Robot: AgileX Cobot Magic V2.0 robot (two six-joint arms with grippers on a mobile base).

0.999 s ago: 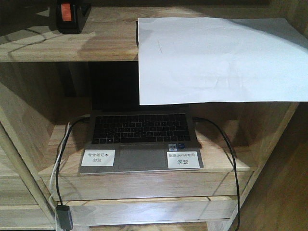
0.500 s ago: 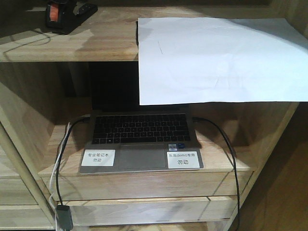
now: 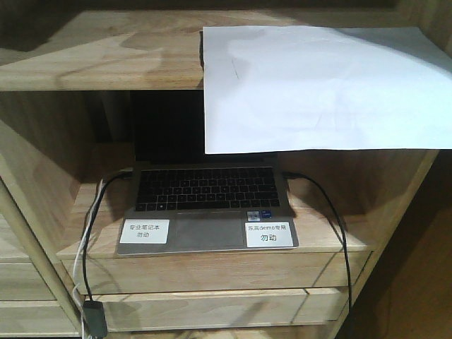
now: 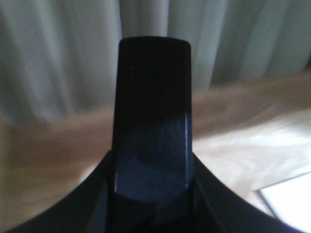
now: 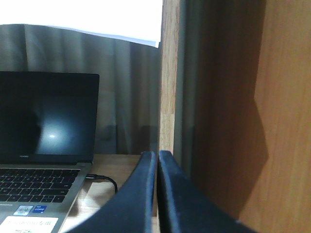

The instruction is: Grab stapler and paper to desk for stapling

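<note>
While the paper [image 3: 318,88] lies on the upper shelf [image 3: 106,60], its front edge hanging over the open laptop [image 3: 205,205], the left gripper [image 4: 151,172] clasps the stapler [image 4: 153,97] (only a blurred black body shows) and the right gripper [image 5: 157,167] has its fingers pressed together, empty.

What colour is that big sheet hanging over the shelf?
White, with a tiny dark mark. The paper shows best in the front view.

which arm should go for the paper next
Right. The right end effector is shut and empty, with the paper overhanging above it. The left end effector looks occupied, gripping a black object, probably the stapler.
</note>
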